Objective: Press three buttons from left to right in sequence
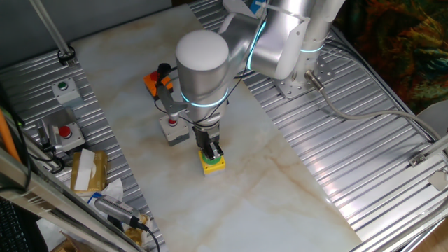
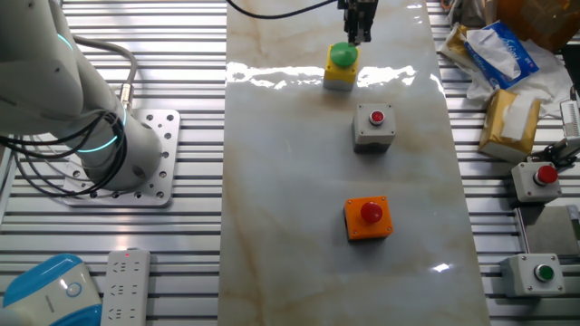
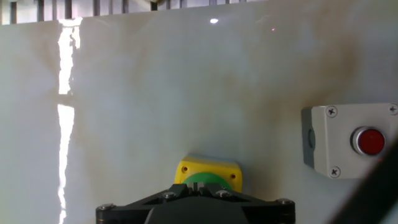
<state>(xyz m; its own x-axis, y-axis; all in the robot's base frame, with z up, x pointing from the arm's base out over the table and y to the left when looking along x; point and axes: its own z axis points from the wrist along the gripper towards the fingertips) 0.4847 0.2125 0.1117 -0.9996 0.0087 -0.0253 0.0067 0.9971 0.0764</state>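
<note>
Now the gripper (image 1: 211,152) hangs directly over the yellow box (image 1: 213,165), green button (image 2: 343,54) right beneath its tips; the fingers are closed. Grey box (image 2: 373,127) and orange box (image 2: 367,218) sit mid-worktop in line.

Tabletop (image 2: 299,181): pale marble, cream with faint tan veins.
Far box (image 2: 340,74): yellow, big green button.
Middle box (image 2: 373,127): grey, red button.
Near box (image 2: 367,218): orange, red button.
Arm (image 1: 238,49): silver, thin cyan light rings.
Gripper (image 1: 211,151): black.
Side panels (image 2: 109,244): ribbed silver metal.
</note>
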